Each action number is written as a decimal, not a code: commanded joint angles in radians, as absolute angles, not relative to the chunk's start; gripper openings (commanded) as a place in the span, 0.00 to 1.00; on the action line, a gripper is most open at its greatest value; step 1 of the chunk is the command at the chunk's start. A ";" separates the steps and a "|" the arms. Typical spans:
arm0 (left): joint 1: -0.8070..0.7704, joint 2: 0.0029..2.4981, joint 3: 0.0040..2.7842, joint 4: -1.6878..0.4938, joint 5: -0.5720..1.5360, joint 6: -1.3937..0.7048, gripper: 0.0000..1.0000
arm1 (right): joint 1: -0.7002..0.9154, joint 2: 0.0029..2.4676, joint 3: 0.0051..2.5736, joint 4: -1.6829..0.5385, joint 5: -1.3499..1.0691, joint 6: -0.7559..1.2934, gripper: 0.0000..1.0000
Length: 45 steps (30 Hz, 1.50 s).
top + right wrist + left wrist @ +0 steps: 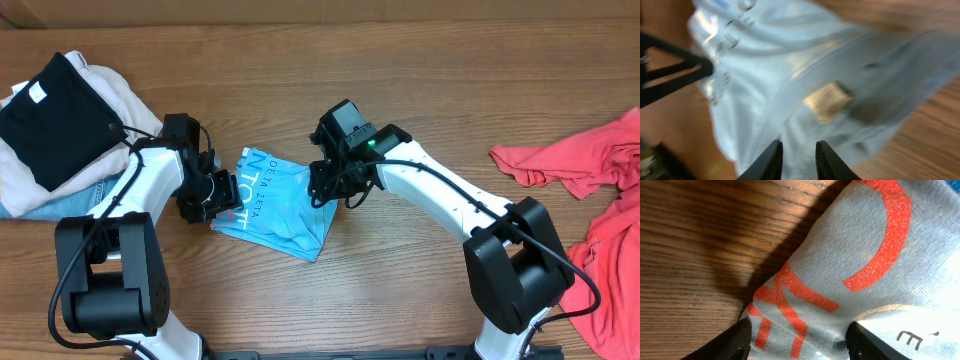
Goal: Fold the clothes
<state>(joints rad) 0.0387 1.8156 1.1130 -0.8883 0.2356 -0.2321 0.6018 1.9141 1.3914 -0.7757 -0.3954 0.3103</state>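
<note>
The light sky-blue T-shirt (275, 205) lies folded into a small packet at the table's middle, white lettering showing along its left part. My left gripper (215, 195) sits at the packet's left edge. In the left wrist view its jaws (797, 340) stand wide apart, with blue cloth and red lettering (875, 245) spread between them. My right gripper (330, 185) is at the packet's right edge. The right wrist view shows its jaws (798, 150) slightly parted just above the blurred blue cloth (790, 65), whose tan neck label (827, 102) is visible. The coral-red T-shirt (595, 190) lies crumpled at the far right.
A pile of other clothes, black (55, 120) on top of beige (115, 90) and pale blue, sits at the far left beside the left arm. Bare wooden table (400, 290) surrounds the blue packet.
</note>
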 commanded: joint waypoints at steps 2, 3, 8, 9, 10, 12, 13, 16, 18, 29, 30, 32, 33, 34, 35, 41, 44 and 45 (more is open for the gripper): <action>0.032 1.811 1.106 -0.885 0.229 -0.216 0.64 | 0.601 1.889 1.395 -0.800 -0.499 0.284 0.29; 0.032 1.811 1.106 -0.885 0.229 -0.216 0.64 | 0.603 1.889 1.395 -0.820 -0.499 0.284 0.30; 0.032 1.811 1.106 -0.884 0.229 -0.216 0.64 | 0.622 1.889 1.375 -0.870 -0.496 0.285 0.31; 0.032 1.811 1.106 -0.884 0.229 -0.216 0.64 | 0.629 1.890 1.367 -0.870 -0.497 0.285 0.32; 0.032 1.811 1.106 -0.884 0.229 -0.216 0.64 | 0.637 1.890 1.359 -0.867 -0.500 0.285 0.32; 0.032 1.811 1.106 -0.884 0.229 -0.216 0.64 | 0.659 1.891 1.347 -0.862 -0.500 0.285 0.32; 0.032 1.811 1.106 -0.884 0.229 -0.216 0.64 | 0.670 1.892 1.347 -0.862 -0.500 0.284 0.32; 0.032 1.811 1.106 -0.884 0.229 -0.216 0.64 | 0.706 1.892 1.347 -0.842 -0.500 0.285 0.34; 0.032 1.811 1.106 -0.884 0.229 -0.216 0.64 | 0.724 1.892 1.347 -0.835 -0.499 0.285 0.35; 0.032 1.811 1.106 -0.884 0.229 -0.216 0.64 | 0.745 1.892 1.347 -0.842 -0.495 0.286 0.04; 0.032 1.811 1.106 -0.885 0.229 -0.216 0.64 | 0.745 1.892 1.347 -0.853 -0.495 0.289 0.04; 0.032 1.811 1.106 -0.885 0.229 -0.216 0.64 | 0.745 1.892 1.347 -0.899 -0.496 0.289 0.04; 0.032 1.811 1.106 -0.885 0.229 -0.216 0.64 | 0.745 1.892 1.347 -0.921 -0.496 0.288 0.04; 0.032 1.811 1.106 -0.885 0.229 -0.216 0.64 | 0.745 1.892 1.347 -0.949 -0.496 0.288 0.04; 0.032 1.811 1.106 -0.885 0.229 -0.216 0.64 | 0.745 1.892 1.347 -0.984 -0.496 0.288 0.04; 0.032 1.811 1.106 -0.884 0.228 -0.216 0.64 | 0.745 1.892 1.347 -1.110 -0.469 0.280 0.06; 0.032 1.811 1.106 -0.886 0.229 -0.216 0.63 | 0.745 1.892 1.347 -1.103 -0.419 0.281 0.14; 0.032 1.811 1.106 -0.888 0.229 -0.216 0.63 | 0.745 1.892 1.347 -1.102 -0.403 0.281 0.15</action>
<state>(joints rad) 0.0387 1.8156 1.1126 -0.8867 0.2356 -0.2321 0.7464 1.9141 1.3487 -1.1034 -0.4572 0.2874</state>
